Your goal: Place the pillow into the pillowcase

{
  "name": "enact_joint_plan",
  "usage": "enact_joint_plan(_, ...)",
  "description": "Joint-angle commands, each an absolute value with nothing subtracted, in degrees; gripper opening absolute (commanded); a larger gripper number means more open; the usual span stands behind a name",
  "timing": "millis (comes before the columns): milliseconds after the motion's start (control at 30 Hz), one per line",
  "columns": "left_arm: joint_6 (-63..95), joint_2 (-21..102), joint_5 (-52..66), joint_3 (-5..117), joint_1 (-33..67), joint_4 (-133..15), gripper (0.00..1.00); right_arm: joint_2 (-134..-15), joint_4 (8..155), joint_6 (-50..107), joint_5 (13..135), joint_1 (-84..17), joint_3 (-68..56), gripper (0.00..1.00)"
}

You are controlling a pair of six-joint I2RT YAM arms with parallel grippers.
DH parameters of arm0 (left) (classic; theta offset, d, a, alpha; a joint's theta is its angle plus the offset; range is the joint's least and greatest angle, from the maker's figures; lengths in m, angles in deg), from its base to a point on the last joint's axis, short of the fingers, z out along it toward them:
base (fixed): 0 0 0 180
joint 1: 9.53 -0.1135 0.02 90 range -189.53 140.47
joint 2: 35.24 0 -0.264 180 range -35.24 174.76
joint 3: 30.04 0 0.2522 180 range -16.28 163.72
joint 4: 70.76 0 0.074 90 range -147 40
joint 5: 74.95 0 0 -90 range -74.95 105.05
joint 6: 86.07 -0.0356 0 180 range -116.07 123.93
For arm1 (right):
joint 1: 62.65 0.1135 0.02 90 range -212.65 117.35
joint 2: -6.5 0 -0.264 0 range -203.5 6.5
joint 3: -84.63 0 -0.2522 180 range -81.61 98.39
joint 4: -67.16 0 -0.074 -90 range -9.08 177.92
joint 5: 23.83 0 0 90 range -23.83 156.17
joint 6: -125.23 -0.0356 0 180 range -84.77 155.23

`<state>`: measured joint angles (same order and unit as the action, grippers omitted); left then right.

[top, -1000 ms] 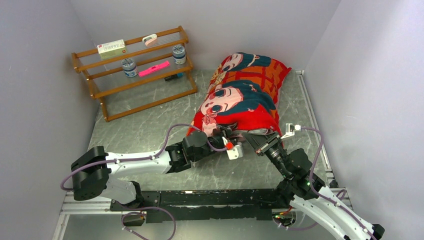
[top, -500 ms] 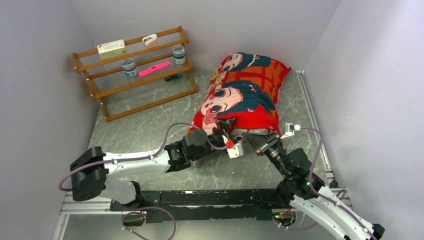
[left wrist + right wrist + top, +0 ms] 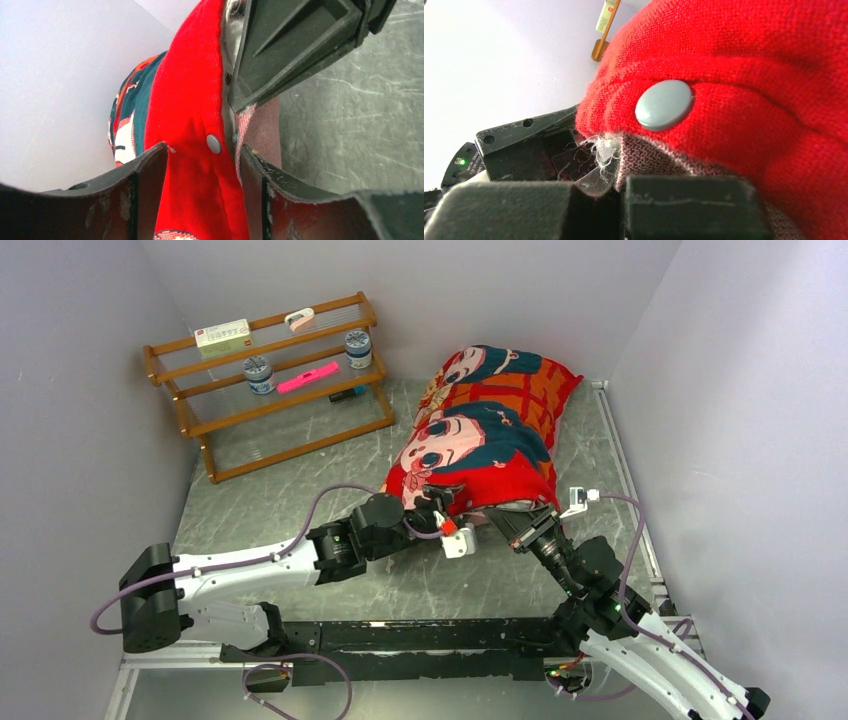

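The plump red knitted pillowcase (image 3: 487,430) lies centre-right on the grey marbled bench (image 3: 300,500). The left fingers (image 3: 145,185) stand apart, loosely astride its hem by a round grey snap (image 3: 214,143). The right fingers (image 3: 694,207) pinch its frayed, paler edge.

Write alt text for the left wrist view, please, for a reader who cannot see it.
The hem of the red pillowcase, with a grey snap button, stands between the fingers of the left gripper. The right gripper reaches in from the top right and pinches the hem's edge. Grey marbled table at right, pale wall at left.
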<state>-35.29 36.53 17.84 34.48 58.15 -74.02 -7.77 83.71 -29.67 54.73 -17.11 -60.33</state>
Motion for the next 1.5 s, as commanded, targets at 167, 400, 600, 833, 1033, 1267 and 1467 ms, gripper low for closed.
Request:
enact_joint_plan(167,-32.9,31.9,15.5,38.4,57.3,-67.3,0.61,-5.6,77.9,-29.8,54.4,-16.9,-56.8,0.0)
enact_joint_plan(400,-25.3,33.4,14.9,44.6,54.5,-59.7,0.47,-5.2,78.6,-29.8,54.2,-16.9,-56.5,0.0)
enact_joint_plan(600,-24.5,33.7,14.1,43.0,54.6,-60.0,0.52,-5.0,78.9,-29.8,54.0,-16.9,-56.3,0.0)
enact_joint_plan(833,-24.0,34.6,13.0,41.1,54.6,-63.5,0.61,-5.2,78.7,-29.9,54.0,-16.9,-56.4,0.0)
enact_joint_plan(1033,-24.5,35.8,9.6,41.7,54.8,-63.5,0.59,-5.0,78.8,-30.0,53.9,-16.9,-56.5,0.0)
enact_joint_plan(1267,-24.4,36.3,10.2,41.9,55.3,-62.7,0.58,-5.0,78.9,-30.1,53.9,-16.9,-56.4,0.0)
enact_joint_plan(1467,-24.3,37.5,10.6,42.4,56.1,-63.0,0.6,-4.8,78.7,-30.3,53.9,-16.9,-56.7,0.0)
